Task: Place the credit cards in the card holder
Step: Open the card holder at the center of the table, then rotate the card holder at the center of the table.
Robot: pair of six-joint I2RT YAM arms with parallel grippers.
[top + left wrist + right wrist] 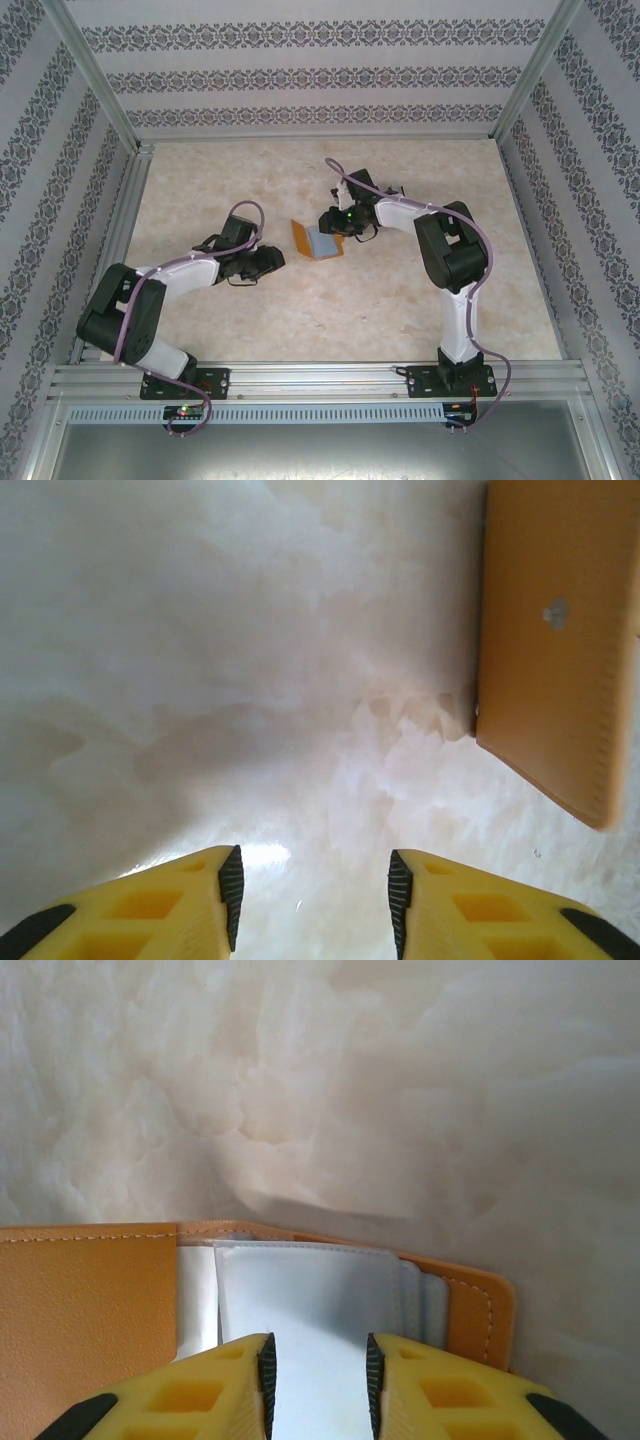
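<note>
From above, the card holder [304, 238] lies open mid-counter [400, 320]. The right gripper [335, 222] sits at its far edge and the left gripper [272, 262] just short of it.

The left wrist view shows released jaws over bare counter, with the orange flap ahead-right, its edge apart from them.

The right wrist view shows pale pockets [310, 1290] under half-parted fingers; I cannot tell whether they pinch anything.
</note>
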